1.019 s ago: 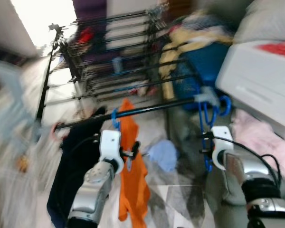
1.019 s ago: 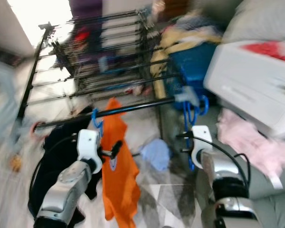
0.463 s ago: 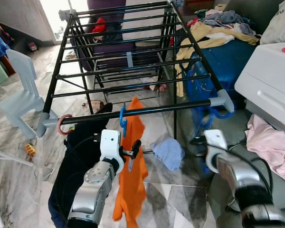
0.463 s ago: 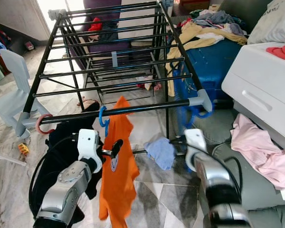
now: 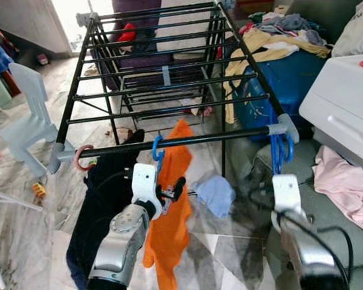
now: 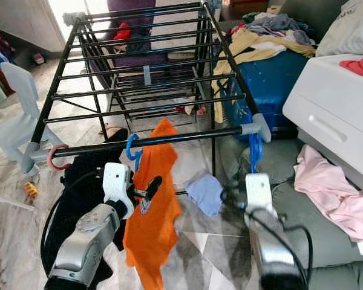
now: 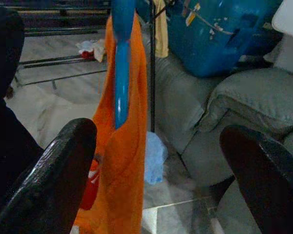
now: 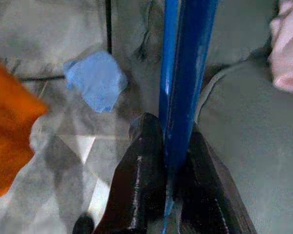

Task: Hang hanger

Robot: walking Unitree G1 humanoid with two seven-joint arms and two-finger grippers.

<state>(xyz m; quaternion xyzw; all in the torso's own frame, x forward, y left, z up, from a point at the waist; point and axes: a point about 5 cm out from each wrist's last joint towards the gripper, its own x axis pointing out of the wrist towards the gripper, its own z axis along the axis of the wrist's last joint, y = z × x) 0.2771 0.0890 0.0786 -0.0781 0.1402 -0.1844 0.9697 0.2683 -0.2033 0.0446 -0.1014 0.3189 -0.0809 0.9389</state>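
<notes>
I keep the right gripper [image 8: 168, 180] clamped on the blue hanger [image 8: 185, 73] to steady it near the rack's front rail [image 5: 187, 140]; left gripper [image 7: 156, 161] gapes empty.

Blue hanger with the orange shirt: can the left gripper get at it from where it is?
Probably yes. The left gripper is open, with the blue hanger and orange shirt just ahead and nothing between.

No readable text turned up anywhere. The orange shirt [image 6: 150, 199] carried a small red-and-white print on its front, but it was too blurred and too small to read. The blue bin [image 5: 277, 78] bore a few pale stickers, and those were illegible too. No numbers, brands or signs could be made out.
</notes>
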